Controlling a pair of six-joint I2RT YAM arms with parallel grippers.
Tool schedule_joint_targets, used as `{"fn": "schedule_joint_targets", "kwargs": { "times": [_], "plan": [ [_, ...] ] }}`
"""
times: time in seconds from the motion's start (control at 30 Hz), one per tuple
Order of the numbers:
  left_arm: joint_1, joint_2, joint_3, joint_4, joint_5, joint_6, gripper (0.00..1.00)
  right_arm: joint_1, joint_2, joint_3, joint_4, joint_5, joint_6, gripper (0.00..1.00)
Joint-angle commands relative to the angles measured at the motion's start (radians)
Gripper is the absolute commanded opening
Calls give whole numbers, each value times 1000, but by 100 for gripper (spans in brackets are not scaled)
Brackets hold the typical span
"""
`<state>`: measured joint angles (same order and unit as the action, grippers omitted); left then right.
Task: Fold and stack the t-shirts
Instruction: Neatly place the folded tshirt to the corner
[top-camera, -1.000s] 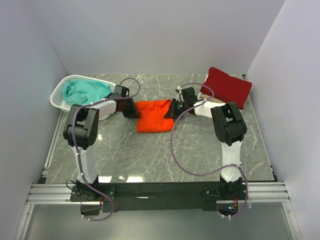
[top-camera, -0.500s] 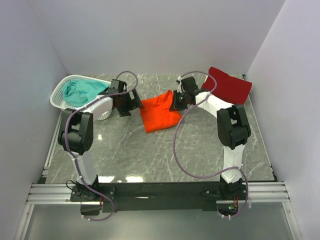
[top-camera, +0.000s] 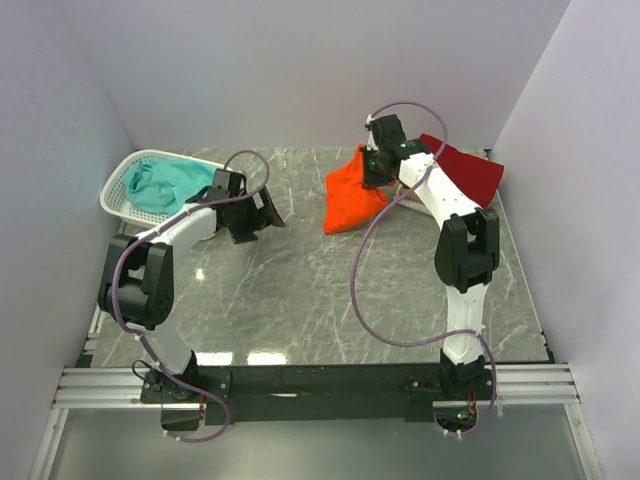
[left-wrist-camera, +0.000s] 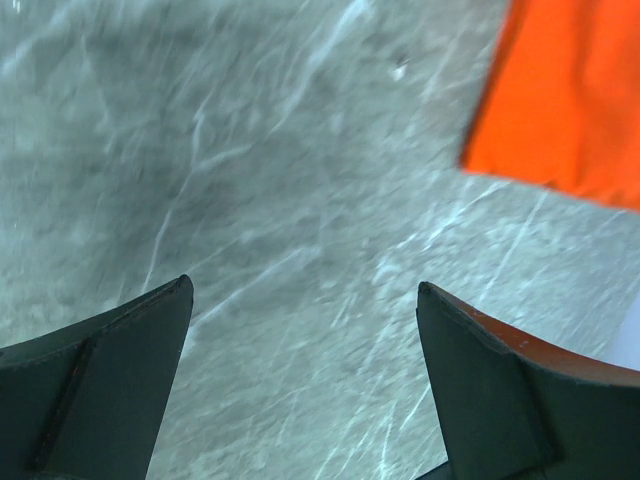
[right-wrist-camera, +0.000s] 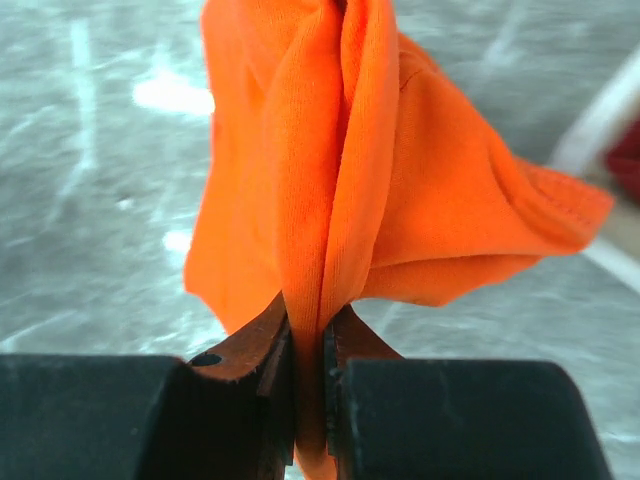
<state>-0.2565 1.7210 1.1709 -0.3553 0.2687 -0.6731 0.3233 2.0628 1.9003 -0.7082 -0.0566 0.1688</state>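
The right pincer is clenched on the orange t-shirt, raised above the tabletop near its far edge; in the right wrist view the right pincer has its two jaws pressed together on a bunched vertical fold of the orange t-shirt, with only that thin ridge of cloth between them; the rest of the shirt hangs from the pincer in a loose, crumpled bundle that spreads to both sides of the jaws, a hemmed edge jutting out to one side; from the top view the cloth droops below and to the left of the pincer, and I cannot tell whether its lowest tip touches the tabletop; the dark red t-shirt lies just to the right of this pincer, in the far right corner, partly behind the arm; the left pincer is released and grasps nothing, over the tabletop and well apart to the left of the orange t-shirt; in the left wrist view the left pincer shows its jaws spread wide with bare grey marble tabletop between them, and a corner of the orange t-shirt shows ahead of it and off to the right, clear of both fingers; the teal t-shirt sits crumpled inside the white basket, just to the left of the left pincer
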Motion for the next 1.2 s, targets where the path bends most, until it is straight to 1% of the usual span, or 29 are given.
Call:
{"fn": "schedule_joint_targets", "kwargs": {
  "times": [0.0,0.23,0.3,0.43,0.5,0.7,0.83,0.9,0.93,1.17],
  "plan": [
    [-1,-44,-30,41,21,-11,100,-26,37,88,-77,83,-51,0],
    [-1,-61,-79,42,12,-14,100,-76,106,261,-119,97,-69,0],
    [0,-61,-96,45,12,-19,99,-95,126,296,-119,86,-72,0],
    [-1,-58,-123,50,15,-29,99,-128,163,422,-120,69,-72,0],
    [-1,-58,-135,52,17,-36,99,-156,172,450,-96,60,-62,0],
    [-4,-60,-146,42,4,-36,100,-243,174,525,-18,-44,-2,0],
    [-10,-58,-158,41,-3,-39,99,-311,158,559,38,-152,40,0],
    [-18,-60,-163,44,-5,-43,99,-317,152,566,71,-184,60,0],
    [-21,-60,-168,47,-5,-49,100,-363,148,569,81,-218,67,0],
    [-70,-46,-174,47,-20,-65,99,-447,129,579,121,-348,118,0]
  ]
}}
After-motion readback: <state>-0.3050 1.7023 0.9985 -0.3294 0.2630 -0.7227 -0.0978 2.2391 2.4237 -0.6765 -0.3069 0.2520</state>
